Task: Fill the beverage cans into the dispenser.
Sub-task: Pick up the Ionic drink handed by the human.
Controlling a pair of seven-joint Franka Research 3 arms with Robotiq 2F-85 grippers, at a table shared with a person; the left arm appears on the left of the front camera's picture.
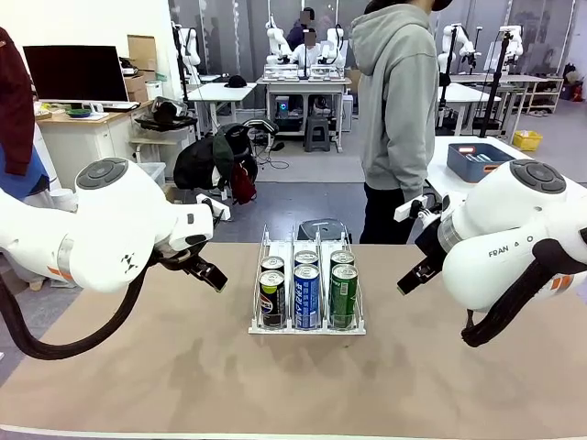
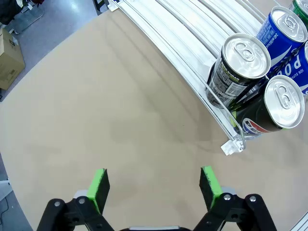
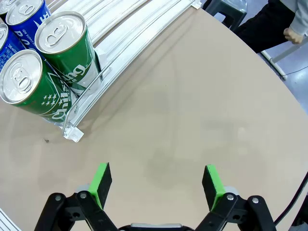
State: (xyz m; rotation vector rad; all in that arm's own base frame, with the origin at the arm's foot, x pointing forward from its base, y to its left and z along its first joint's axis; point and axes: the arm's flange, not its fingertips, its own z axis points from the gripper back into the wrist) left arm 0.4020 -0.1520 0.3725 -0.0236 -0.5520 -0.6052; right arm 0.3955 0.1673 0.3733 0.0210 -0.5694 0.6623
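The dispenser (image 1: 256, 302) stands mid-table with two cans in each of its three lanes: black cans (image 1: 271, 298) on the left, blue cans (image 1: 306, 296) in the middle, green cans (image 1: 344, 293) on the right. In the left wrist view my left gripper (image 2: 154, 185) hangs open over bare table beside the dispenser (image 2: 183, 72), near the black cans (image 2: 238, 67). The right wrist view has my right gripper (image 3: 156, 185) open above bare table, off the dispenser's corner (image 3: 72, 134) by the green cans (image 3: 65, 45). Both arms hover either side of the rack (image 1: 206, 270) (image 1: 413, 273).
A person in a grey hoodie (image 1: 399, 110) stands at the far side of the table, hand at their side (image 3: 292, 34). A blue bin (image 1: 479, 161) sits on another table behind. The brown tabletop (image 1: 293, 385) is bare around the rack.
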